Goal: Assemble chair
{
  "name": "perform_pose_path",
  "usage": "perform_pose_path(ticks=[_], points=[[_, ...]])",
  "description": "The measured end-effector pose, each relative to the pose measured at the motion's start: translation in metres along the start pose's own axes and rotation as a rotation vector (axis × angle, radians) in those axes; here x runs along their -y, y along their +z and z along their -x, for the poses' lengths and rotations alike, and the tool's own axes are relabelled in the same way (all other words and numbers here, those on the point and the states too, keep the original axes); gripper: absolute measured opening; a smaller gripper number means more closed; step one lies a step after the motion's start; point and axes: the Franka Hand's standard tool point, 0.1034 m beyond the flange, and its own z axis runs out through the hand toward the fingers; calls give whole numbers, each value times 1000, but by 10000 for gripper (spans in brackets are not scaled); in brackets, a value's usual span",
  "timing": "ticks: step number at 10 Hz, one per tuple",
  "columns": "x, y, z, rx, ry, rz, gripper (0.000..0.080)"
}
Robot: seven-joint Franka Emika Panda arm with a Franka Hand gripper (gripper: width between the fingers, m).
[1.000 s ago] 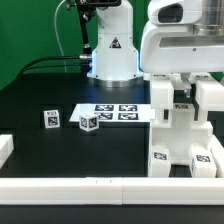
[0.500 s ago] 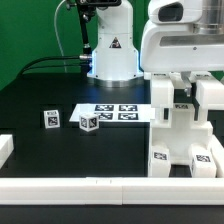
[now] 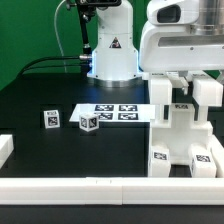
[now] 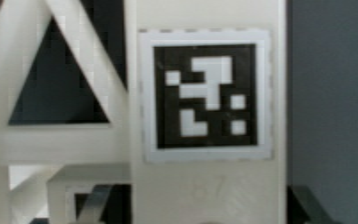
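Chair, partly built, is seen at four o'clock on the black surface. Its tagged upright is clamped by the half-closed pincer. Seating that piece seems the step in hand; next, release is likely needed, then loose blocks at nine o'clock fetched.

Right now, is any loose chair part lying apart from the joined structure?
Yes, two small tagged blocks sit on the black table, well apart from the joined structure.
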Motion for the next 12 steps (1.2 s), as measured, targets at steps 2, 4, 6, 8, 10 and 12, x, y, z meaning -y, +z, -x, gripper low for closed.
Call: perform_pose_path(ticks=[2,4,6,8,10,12], points=[[3,-1,-5,-20,-10,-4,284],[0,-1,-7,-24,-4,-4,284],[-3,4,-8,-20,14,-3,284],[-6,11,-6,-3,44,-9,284],[-6,12,-8,0,68,-16,284],[-6,14,-9,-1,67,-15,284]])
